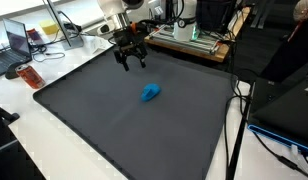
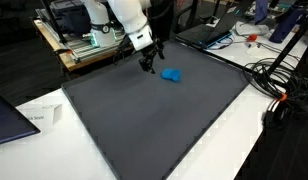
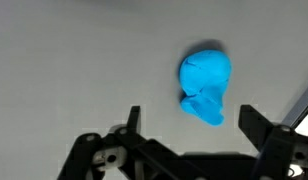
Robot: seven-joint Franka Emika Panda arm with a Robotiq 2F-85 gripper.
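A crumpled blue cloth [image 1: 151, 93] lies on the dark grey mat [image 1: 114, 130], seen in both exterior views, cloth [image 2: 172, 75] on mat [image 2: 154, 120]. My gripper [image 1: 132, 62] hangs above the mat's far part, short of the cloth, jaws spread wide and empty; gripper [image 2: 148, 66] sits just left of the cloth. In the wrist view the blue cloth [image 3: 205, 85] lies ahead of the gripper [image 3: 193, 125], slightly toward the right finger, with bare mat between the black fingers [image 3: 133, 122].
White table [image 1: 34, 130] surrounds the mat. A laptop [image 1: 16, 42] and a red object [image 1: 31, 76] sit at one side. Electronics rack [image 1: 189, 38] stands behind the mat. Cables [image 2: 279, 90] lie by the mat's edge. A paper [image 2: 39, 117] lies on the table.
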